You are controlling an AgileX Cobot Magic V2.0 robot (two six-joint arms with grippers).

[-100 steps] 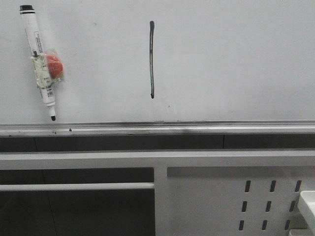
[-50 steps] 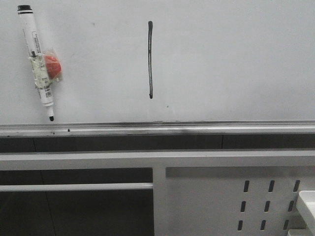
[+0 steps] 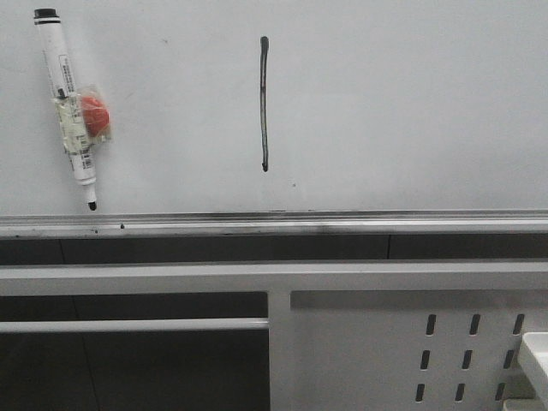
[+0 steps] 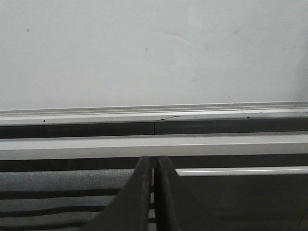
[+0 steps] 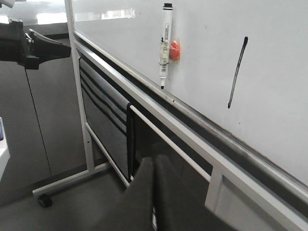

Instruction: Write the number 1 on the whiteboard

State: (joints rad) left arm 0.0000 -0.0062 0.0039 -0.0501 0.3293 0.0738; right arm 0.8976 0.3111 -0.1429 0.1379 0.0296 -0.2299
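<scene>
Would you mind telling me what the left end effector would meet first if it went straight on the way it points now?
Probably the white frame bar just ahead of the shut left end effector, or the whiteboard beyond it; depth is unclear.

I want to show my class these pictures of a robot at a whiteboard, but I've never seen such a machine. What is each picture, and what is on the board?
The robot has two arms, each ending in a pair of fingers. One picture looks straight ahead at the whiteboard. The other two come from cameras on the wrists, so the dark shapes at their lower edge are the left gripper and right gripper. Both look closed and hold nothing. On the board is the number 1, a thin dark upright stroke. To its left a marker pen is stuck to the board, tip down, with a red-orange magnet taped to it. A silver rail runs along the lower edge.
</scene>
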